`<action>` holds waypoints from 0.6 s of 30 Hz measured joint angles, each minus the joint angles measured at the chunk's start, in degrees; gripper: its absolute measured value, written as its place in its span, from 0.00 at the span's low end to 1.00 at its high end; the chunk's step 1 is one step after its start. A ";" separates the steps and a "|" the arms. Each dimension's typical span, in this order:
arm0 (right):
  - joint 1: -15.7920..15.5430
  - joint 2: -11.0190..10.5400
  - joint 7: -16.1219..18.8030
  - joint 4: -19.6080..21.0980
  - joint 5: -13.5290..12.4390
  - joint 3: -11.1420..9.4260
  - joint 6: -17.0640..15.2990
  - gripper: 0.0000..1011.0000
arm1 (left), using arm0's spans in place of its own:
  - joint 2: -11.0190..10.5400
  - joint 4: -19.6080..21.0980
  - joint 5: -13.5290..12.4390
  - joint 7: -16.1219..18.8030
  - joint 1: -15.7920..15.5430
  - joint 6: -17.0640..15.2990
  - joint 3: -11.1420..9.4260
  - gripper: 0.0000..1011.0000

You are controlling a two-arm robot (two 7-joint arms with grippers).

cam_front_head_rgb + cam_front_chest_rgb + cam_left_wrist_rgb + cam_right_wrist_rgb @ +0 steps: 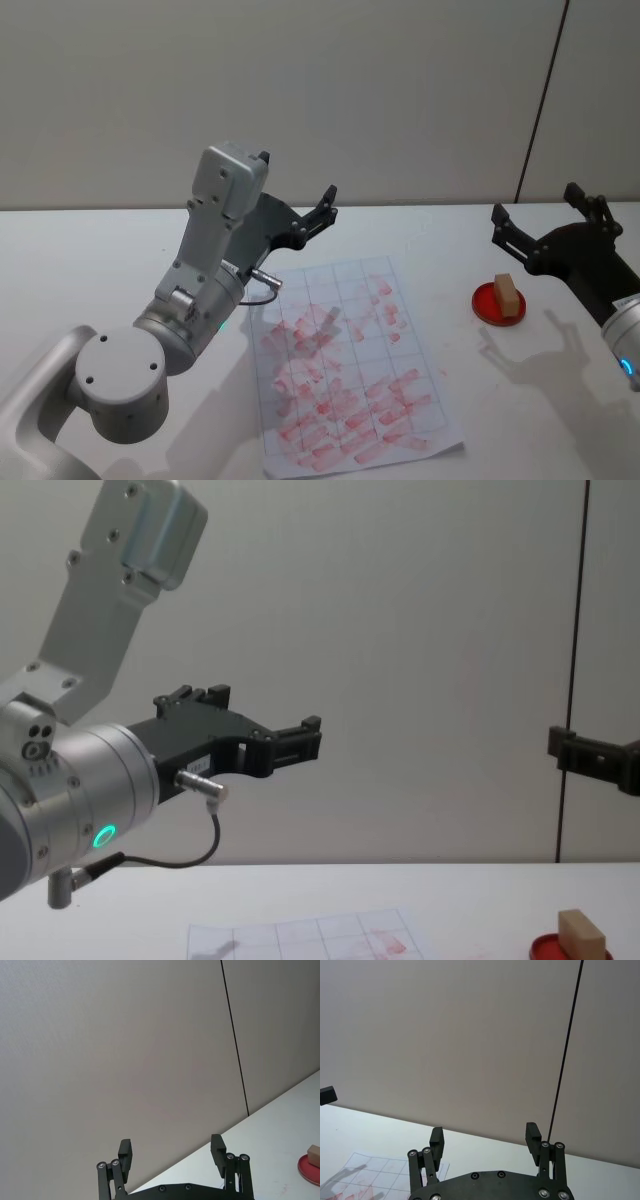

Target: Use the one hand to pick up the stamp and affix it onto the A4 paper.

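Head view has the stamp [507, 293] standing on the red ink pad [481, 302], untouched. The right gripper [535, 203] hangs just behind the pad, fingers spread, empty. Pickup not yet started, I'd say; next it must lower and pinch the stamp. The A4 paper [350, 370] lies left of the pad, the left gripper [297, 177] above its far edge, also spread.

Nothing legible to call out here. The white A4 paper sheet [350, 370] with its faint printed grid carries only smeared reddish marks, with no letter or number to make out. A small pale tag [199, 764] sits on the body of the black plastic left claw [310, 738], its print too tiny to read. The tan wooden stamp block [507, 294] shows blank faces.
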State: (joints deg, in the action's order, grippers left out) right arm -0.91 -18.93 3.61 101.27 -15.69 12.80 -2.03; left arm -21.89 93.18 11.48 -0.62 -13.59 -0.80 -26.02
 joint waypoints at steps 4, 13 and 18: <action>0.06 -0.35 0.17 -0.03 -0.61 0.16 0.09 0.99 | 0.00 0.00 0.00 0.00 0.00 0.00 0.00 0.99; 0.08 -0.41 0.22 -0.05 -0.78 0.17 0.11 0.99 | 0.00 0.00 0.00 0.00 0.00 0.00 0.00 0.99; 0.08 -0.41 0.22 -0.05 -0.78 0.14 0.11 0.99 | 0.00 0.00 0.00 -0.01 0.00 0.00 0.00 0.99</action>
State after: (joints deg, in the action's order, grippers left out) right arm -0.83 -19.34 3.83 101.22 -16.47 12.94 -1.92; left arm -21.89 93.18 11.48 -0.63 -13.59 -0.80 -26.02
